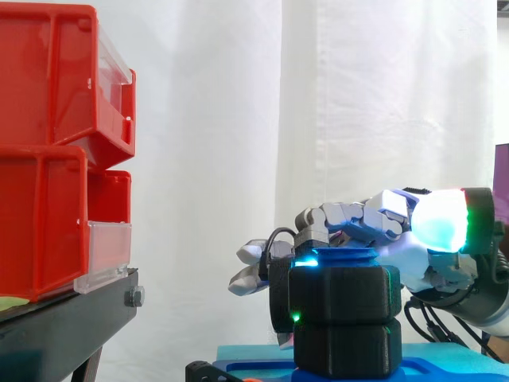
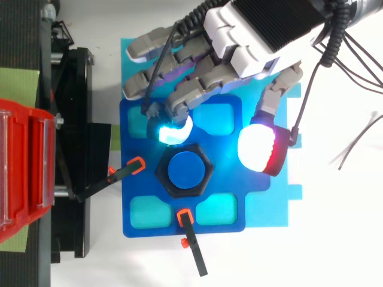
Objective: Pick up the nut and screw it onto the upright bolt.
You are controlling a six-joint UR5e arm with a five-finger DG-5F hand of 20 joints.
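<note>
A thick black hex nut (image 1: 342,294) sits around the upright blue bolt (image 2: 189,170) in the middle of the blue board (image 2: 230,185). The bolt's top (image 1: 342,257) pokes out just above the nut. Under the nut is a second black hex block (image 1: 346,346). My hand (image 2: 263,30) hovers over the board's far side, open, with its fingers loosely bent and spread. One cyan-glowing fingertip (image 2: 172,130) rests at the nut's upper-left edge. The thumb pad (image 2: 260,149), glowing white and red, stands apart to the nut's right. In the side view the hand (image 1: 358,219) is behind the nut.
Red bins (image 1: 48,159) are stacked on a black stand (image 1: 64,318) to the left. Two orange-tipped black clamps (image 2: 134,165) (image 2: 187,224) hold the board at its left and front edges. A lighter blue mat (image 2: 269,203) lies under the board.
</note>
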